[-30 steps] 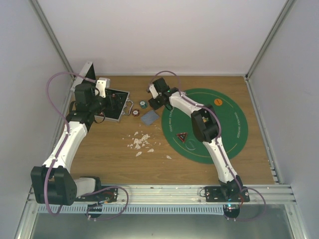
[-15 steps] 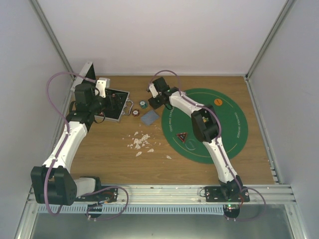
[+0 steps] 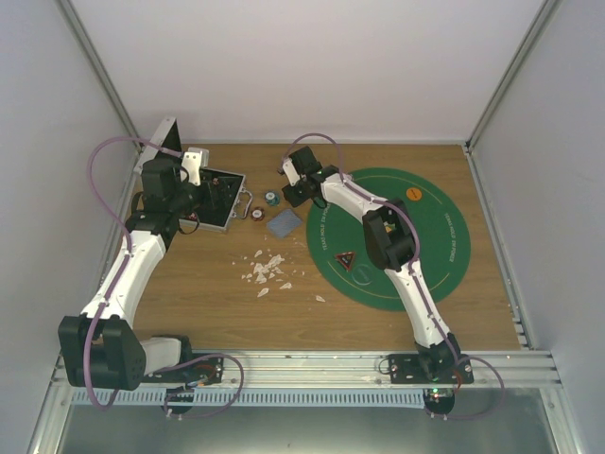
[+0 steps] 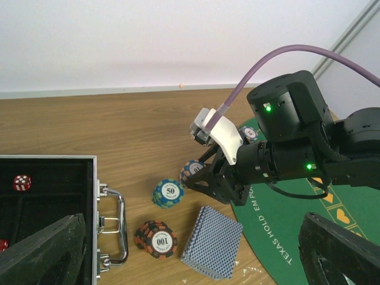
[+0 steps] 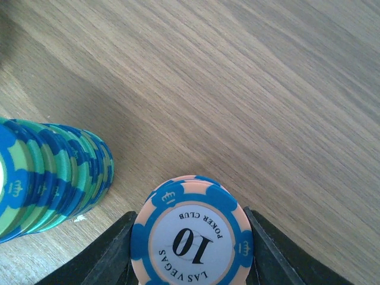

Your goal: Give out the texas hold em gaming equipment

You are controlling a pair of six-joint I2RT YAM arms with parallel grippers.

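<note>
My right gripper is shut on a small stack of blue-and-peach "10" poker chips, on or just above the wood; which, I cannot tell. It also shows in the left wrist view and the top view. A green-blue "50" chip stack stands just left of it. A red-black "100" stack and the blue-backed deck of cards lie nearer. My left gripper is open and empty by the case. The orange button and triangular token lie on the green mat.
An open metal case with a red die inside sits at the back left. White crumbled scraps are scattered mid-table. Another chip lies on the mat's far edge. Walls enclose the table on three sides.
My right gripper has stayed in place beside the 50 stack. The left arm has not moved.
</note>
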